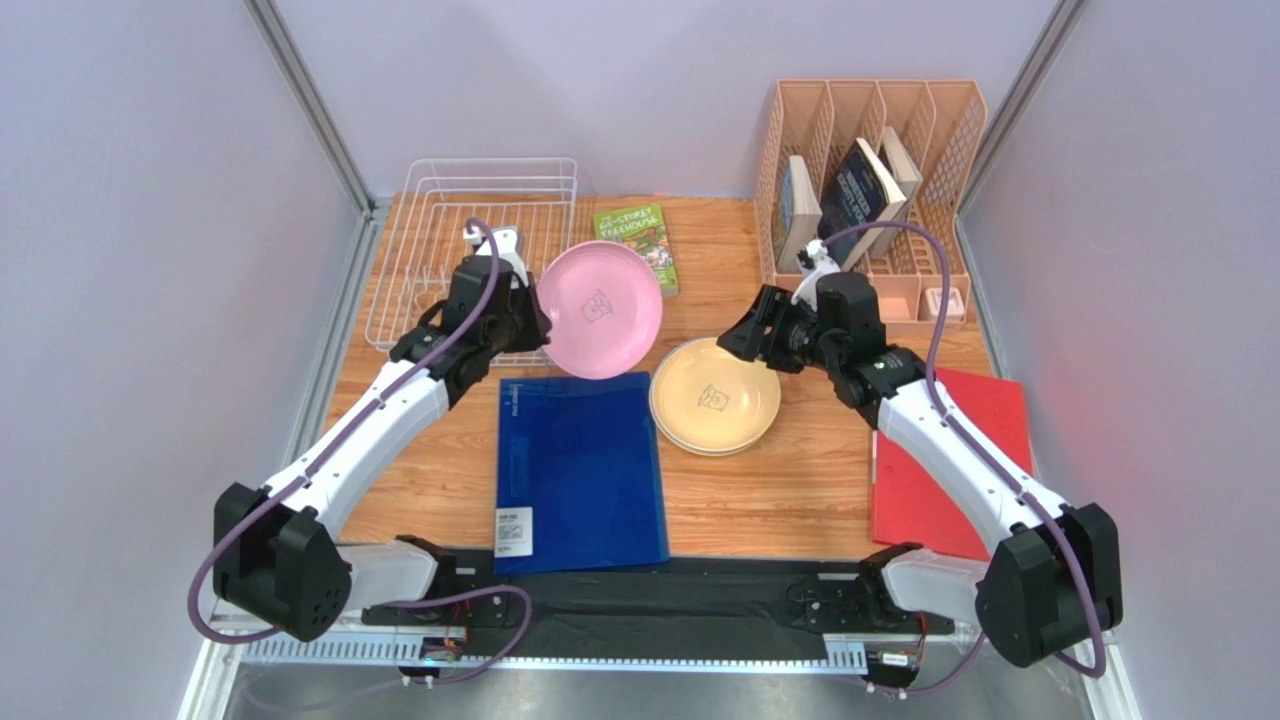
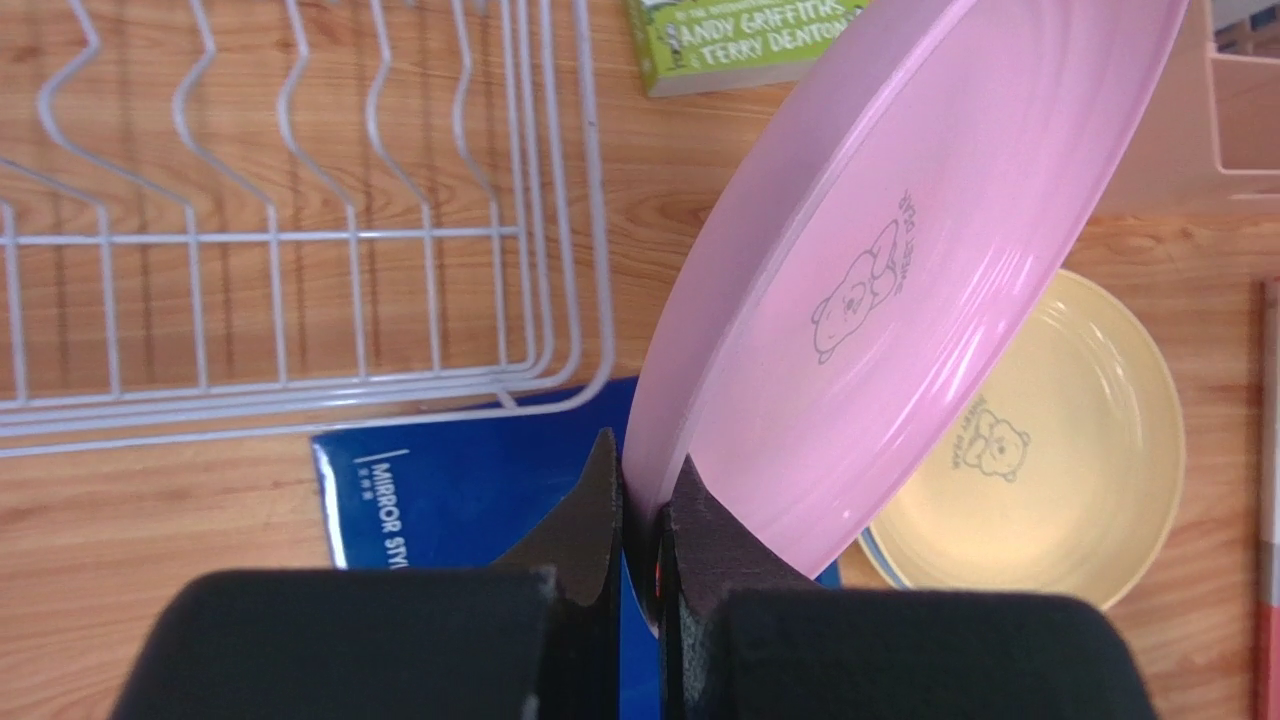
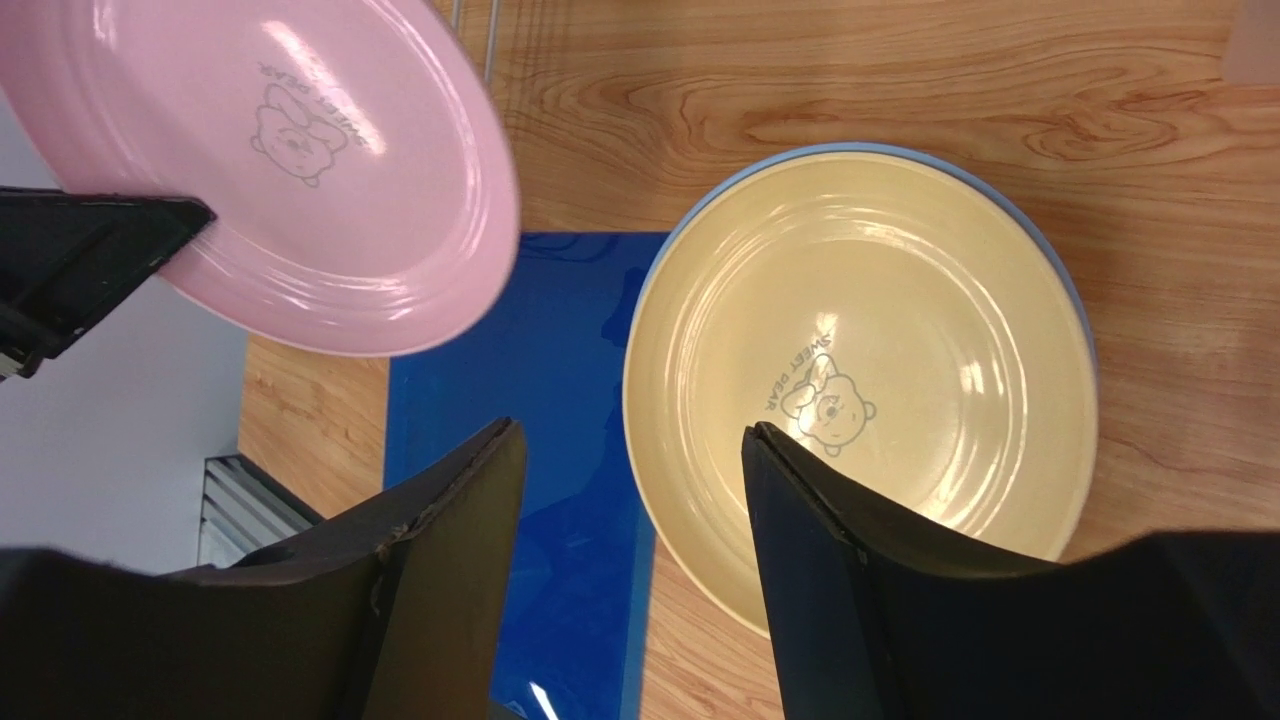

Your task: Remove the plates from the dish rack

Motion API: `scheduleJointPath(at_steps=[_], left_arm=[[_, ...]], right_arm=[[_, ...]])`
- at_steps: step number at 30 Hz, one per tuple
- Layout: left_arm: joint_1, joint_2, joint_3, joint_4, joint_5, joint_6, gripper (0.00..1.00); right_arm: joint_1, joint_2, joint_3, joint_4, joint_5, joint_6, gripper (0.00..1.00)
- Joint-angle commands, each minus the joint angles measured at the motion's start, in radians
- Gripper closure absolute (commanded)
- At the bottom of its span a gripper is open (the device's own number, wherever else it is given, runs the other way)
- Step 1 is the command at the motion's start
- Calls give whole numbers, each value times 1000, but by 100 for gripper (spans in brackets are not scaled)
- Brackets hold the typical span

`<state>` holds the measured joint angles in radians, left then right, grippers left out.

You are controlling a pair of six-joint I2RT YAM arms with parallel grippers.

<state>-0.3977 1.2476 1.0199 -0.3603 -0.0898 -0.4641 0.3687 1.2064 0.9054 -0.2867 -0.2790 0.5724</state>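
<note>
- The wooden table carries everything. The drop-off spot is in the middle of it, between the two arms.
- The white wire dish rack sits at the far left. No plate shows among the tines I can see, though the left arm hides part of it.
- A blue folder lies just left of the stack, its corner touching or tucked under the stack's edge. The plate should come down on the stack, not on the folder.
- The stack of plates has a pale yellow one on top, and a light blue rim peeks out beneath it.
- The pink plate is out of the rack and held in the air, tilted, between the rack and the stack.
- The left gripper is clamped on the pink plate's rim and nothing more, so I reckon a slow carry is wise. It should bring the plate to the right gripper, wait until that one grips it, and only then let go.
- The right gripper hangs with its jaws spread wide and empty, over the far edge of the stack. It looks to be waiting to take the pink plate and would do well to hold still, or the incoming rim may knock a finger.
</note>
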Motion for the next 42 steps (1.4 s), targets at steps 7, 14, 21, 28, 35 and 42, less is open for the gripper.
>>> scheduleJointPath(at_steps=[7,14,21,28,35,42], left_arm=[[-145,32,40,96,68,-74,100],[-219,41,37,110,64,-77,100],[-247,23,17,170,85,-41,100],[-247,7,-3,133,-48,4,25],[-247,-46,-26,89,-264,88,6],[-247,-163,-99,124,-425,170,0]], right_arm=[[33,73,38,127,-46,9,39],[47,151,62,132,-35,3,41],[50,196,52,127,-14,-3,87],[41,99,23,12,142,-19,100],[4,47,26,-195,265,-23,99],[4,50,-10,-266,278,3,97]])
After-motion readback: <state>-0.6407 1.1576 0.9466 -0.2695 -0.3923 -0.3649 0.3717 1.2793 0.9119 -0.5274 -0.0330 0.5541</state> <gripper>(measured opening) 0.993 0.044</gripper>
